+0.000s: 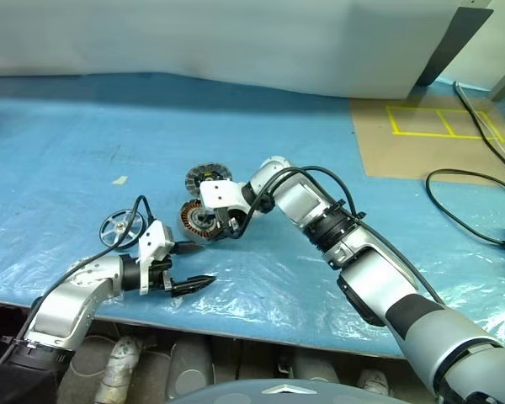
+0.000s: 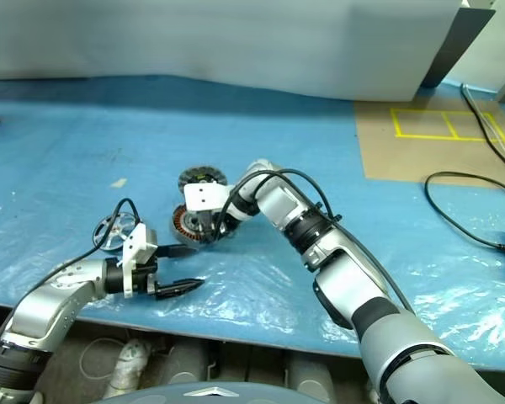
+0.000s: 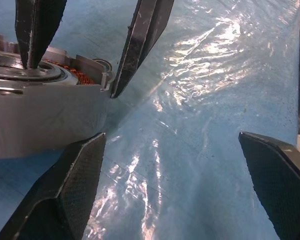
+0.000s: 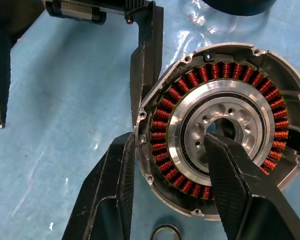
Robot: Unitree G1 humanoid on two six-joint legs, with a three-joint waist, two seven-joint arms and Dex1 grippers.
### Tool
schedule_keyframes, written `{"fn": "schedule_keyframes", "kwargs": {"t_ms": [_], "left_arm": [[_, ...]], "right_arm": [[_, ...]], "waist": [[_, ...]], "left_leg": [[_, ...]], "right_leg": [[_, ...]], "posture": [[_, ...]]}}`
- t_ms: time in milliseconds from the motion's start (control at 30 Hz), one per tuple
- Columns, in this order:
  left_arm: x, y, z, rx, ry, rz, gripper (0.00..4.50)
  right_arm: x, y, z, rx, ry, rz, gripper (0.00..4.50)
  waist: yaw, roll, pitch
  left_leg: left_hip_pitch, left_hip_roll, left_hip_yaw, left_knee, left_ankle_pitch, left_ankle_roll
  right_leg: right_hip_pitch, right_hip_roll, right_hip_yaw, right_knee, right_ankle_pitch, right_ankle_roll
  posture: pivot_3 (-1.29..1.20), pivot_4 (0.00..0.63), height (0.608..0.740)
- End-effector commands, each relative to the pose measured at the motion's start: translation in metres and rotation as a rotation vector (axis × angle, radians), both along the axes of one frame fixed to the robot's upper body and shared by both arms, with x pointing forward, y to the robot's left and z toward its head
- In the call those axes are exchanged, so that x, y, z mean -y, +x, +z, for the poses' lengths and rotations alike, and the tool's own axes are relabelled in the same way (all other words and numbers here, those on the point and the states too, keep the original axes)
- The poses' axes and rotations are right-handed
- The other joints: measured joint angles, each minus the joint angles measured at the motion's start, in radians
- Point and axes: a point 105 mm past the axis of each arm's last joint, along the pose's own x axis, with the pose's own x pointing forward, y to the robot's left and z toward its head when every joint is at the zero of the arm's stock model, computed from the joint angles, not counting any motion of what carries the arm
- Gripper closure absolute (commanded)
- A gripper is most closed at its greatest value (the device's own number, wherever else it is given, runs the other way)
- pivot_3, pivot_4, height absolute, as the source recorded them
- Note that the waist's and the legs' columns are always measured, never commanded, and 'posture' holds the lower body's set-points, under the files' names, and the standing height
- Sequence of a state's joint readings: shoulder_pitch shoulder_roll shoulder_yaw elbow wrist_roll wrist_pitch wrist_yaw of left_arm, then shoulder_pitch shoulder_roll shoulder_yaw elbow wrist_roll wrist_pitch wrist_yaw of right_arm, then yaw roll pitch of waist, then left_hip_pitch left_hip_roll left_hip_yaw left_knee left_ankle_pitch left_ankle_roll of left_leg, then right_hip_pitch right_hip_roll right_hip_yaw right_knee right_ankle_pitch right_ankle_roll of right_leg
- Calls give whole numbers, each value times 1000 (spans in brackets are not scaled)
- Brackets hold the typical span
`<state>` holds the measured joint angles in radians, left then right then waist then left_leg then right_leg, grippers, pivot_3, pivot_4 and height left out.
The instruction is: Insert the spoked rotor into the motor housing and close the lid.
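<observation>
The motor housing (image 4: 225,125), a silver cup with copper windings, lies on the blue sheet near the table's middle. My right gripper (image 4: 170,140) is shut on its wall, one finger in the centre and one finger outside the rim (image 4: 121,185). In the head views the housing (image 1: 195,220) looks tipped towards my left arm. The lid (image 1: 209,177), dark ribbed face up, lies just behind it. The spoked rotor (image 1: 120,229) lies flat to the left, behind my left wrist. My left gripper (image 1: 198,263) stands open and empty just in front of the housing, pointing right.
A brown board (image 1: 421,143) with yellow tape lies at the back right, and a black cable (image 1: 459,206) loops beside it. A small wire ring (image 4: 167,232) lies near the housing. The table's front edge (image 1: 261,332) runs close below both hands.
</observation>
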<state>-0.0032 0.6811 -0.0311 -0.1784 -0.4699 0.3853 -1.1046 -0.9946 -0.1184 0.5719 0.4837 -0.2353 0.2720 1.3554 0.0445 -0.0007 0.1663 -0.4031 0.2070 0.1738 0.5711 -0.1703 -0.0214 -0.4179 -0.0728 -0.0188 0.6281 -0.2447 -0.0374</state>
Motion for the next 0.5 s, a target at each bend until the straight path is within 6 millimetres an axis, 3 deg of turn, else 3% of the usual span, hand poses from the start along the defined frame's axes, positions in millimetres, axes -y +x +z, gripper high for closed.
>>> {"fn": "schedule_keyframes", "kwargs": {"t_ms": [33,233,467,500], "left_arm": [[-18,-2,26,97,38,-22,0],[-41,-5,27,98,122,-10,0],[-31,-1,30,119,111,-3,0],[-29,-1,30,119,108,-5,0]], "right_arm": [[-5,-15,-10,-19,-20,58,2688],[-5,-16,-11,-16,-25,60,2688],[-7,-16,-15,-20,-33,59,2688],[-9,-16,-15,-19,-18,54,2356]], "waist": [[-1,0,0],[-1,0,0],[1,0,0],[0,0,0]], "left_leg": [[0,0,0,0,0,0],[4,0,0,0,0,-1],[7,0,0,-1,0,-1],[7,0,0,-1,0,-1]], "right_leg": [[0,0,0,0,0,0],[4,0,0,-1,0,0],[8,-1,0,-2,0,0],[8,-1,0,-2,0,0]], "posture": [[0,150,740],[0,150,740],[0,150,740],[0,150,740]]}}
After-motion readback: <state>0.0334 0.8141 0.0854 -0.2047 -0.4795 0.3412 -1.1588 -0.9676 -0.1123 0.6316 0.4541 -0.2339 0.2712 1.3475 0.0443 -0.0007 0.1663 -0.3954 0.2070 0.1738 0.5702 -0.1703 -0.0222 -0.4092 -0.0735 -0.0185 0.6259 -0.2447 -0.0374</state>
